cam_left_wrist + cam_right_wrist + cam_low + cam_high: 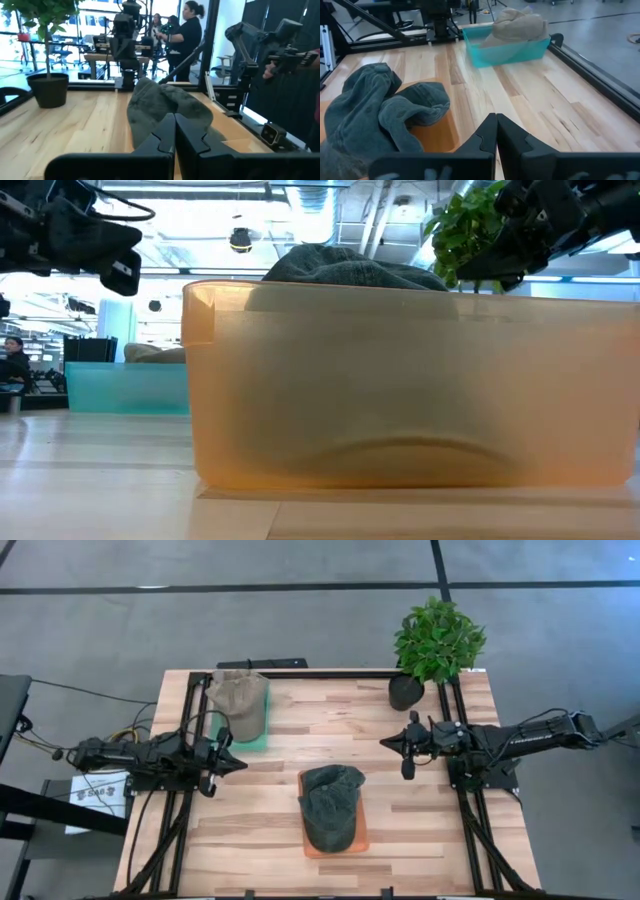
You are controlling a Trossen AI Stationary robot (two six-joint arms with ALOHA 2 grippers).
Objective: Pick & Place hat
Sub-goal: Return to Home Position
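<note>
Orange bin (400,380) right up front has the green caps (333,802) piled in it, and the brown cap (238,700) sits in the green bin (258,743) near the left gripper (238,762). It and the right gripper (387,742) are both closed on nothing, out at their own sides (sorting looks done, only homing left).

A robotics lab inside an open-plan office: a wooden desk (420,830) framed by black rails (480,830), people (190,35) standing beyond it, exposed ducts (365,215) overhead.
</note>
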